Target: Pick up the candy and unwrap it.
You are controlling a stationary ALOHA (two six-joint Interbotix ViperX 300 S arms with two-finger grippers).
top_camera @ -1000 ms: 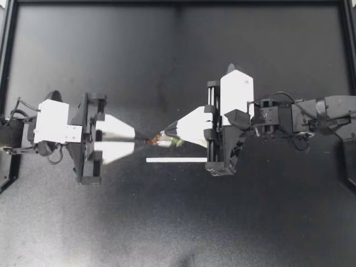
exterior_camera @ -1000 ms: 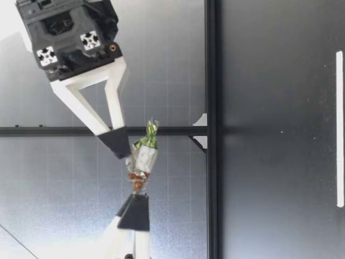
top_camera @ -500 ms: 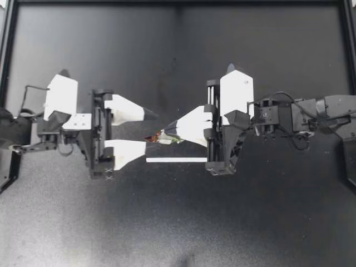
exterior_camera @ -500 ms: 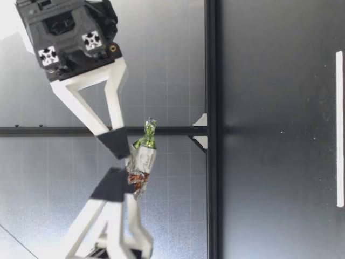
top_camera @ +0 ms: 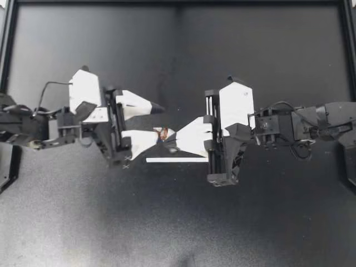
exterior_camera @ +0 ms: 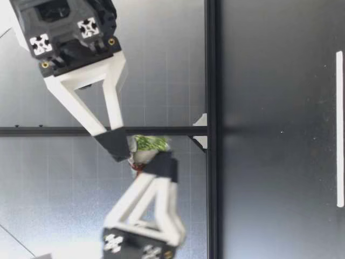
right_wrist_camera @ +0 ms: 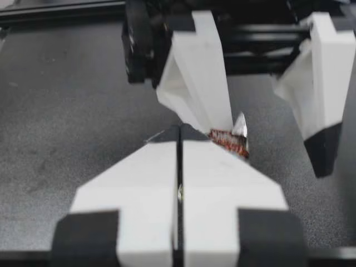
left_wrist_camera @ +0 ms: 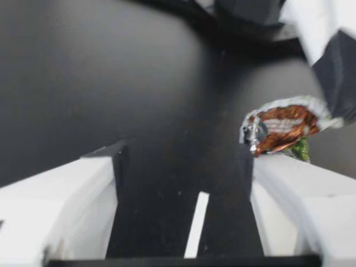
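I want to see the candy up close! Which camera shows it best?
The left wrist view: the candy is big there, its brown and silver wrapper plain. The top view shows a tiny speck, the low view a half-hidden green bit, the right wrist view just a corner.

The candy (top_camera: 163,133) is wrapped in glossy, crinkled foil, silvery with brown-red and green patches that catch the light. The left gripper (top_camera: 159,121) and the right gripper (top_camera: 171,142) are smooth white plastic with a faint sheen, tipped in matt black that looks rubbery. The table (top_camera: 167,222) is matt black with a fine grainy texture. A strip (top_camera: 177,159) on it is flat, smooth and white, like tape. The rail (exterior_camera: 211,81) at the table's edge looks like dark painted metal, dully shiny.
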